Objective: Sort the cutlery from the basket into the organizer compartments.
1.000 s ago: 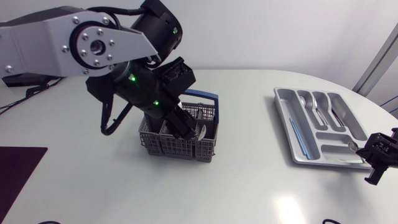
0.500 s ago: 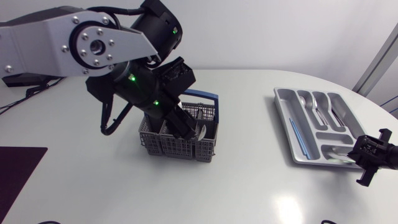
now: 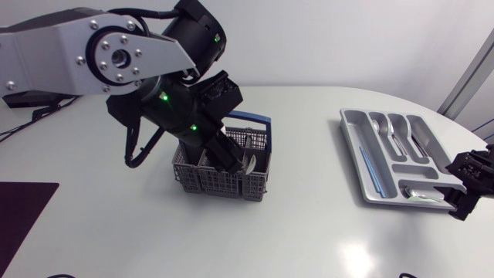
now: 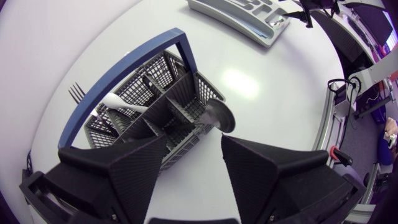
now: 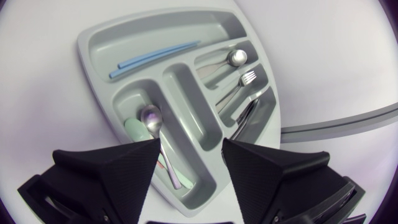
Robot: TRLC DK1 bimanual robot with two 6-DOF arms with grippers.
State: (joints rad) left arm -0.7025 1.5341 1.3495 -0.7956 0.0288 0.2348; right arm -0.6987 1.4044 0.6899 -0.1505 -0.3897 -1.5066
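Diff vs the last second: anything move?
The right arm edged in over the near end of the silver-grey compartmented organizer tray, then backed out to its own side, jaws open. Whether it released the metal spoon lying below is unclear. The left arm, jaws open over the grey mesh cutlery basket with a blue handle, stayed put, as did the basket.
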